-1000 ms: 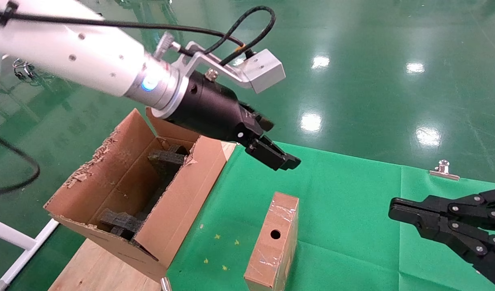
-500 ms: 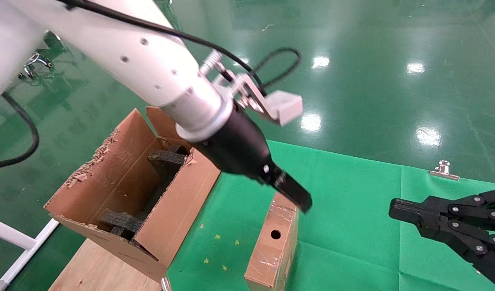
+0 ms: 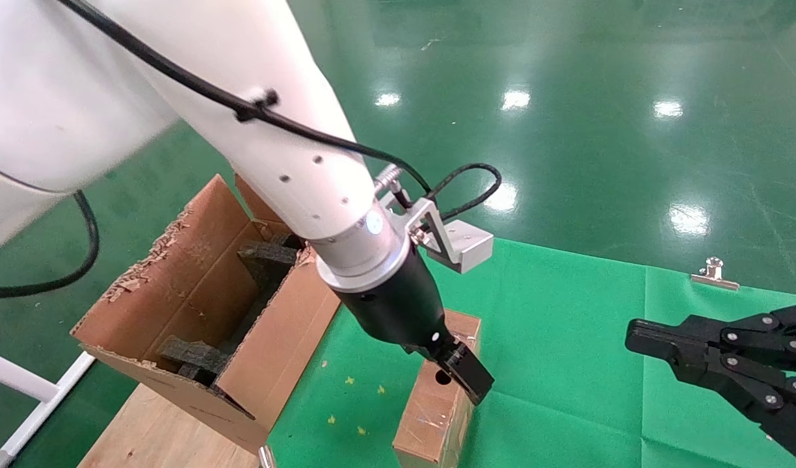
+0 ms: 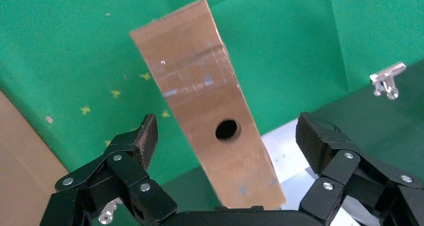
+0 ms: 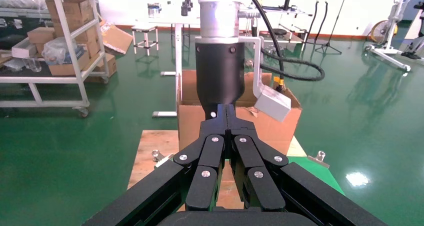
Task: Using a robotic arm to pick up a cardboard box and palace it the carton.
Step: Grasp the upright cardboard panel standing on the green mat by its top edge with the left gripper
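The left gripper [image 3: 460, 370] on the white robotic arm with the silver wrist block and black cable [image 3: 294, 162] hangs right over the small slim brown cardboard box wrapped in shiny clear tape [image 3: 430, 416], low and centre in the head view. The left wrist view settles the fingers: the two black padded fingertips [image 4: 146, 136] are spread wide, one on each side of the box's narrow face with the round hole, and neither pad is touching the cardboard — green shows in both gaps. That box stands on edge on the green cloth-covered table [image 3: 567, 338], and its near end is cut off by the bottom of the head view, so I can't see how far it runs. The gripper also covers part of the box's top, but the hole still shows. To the left of the box, with a strip of green between them, sits the large brown corrugated carton with ragged torn flaps [image 3: 196, 312], open at the top with black foam blocks [image 3: 268, 257] inside; its lower corner rests on a pale plywood board [image 3: 151, 429] at the bottom left. The all-black right gripper [image 3: 638, 338] is parked at the right edge of the head view, well apart from the box, its fingers pressed together in its own wrist view. A silver metal clip [image 3: 713, 273] pins the cloth's far edge at the right — lots of open green around there.
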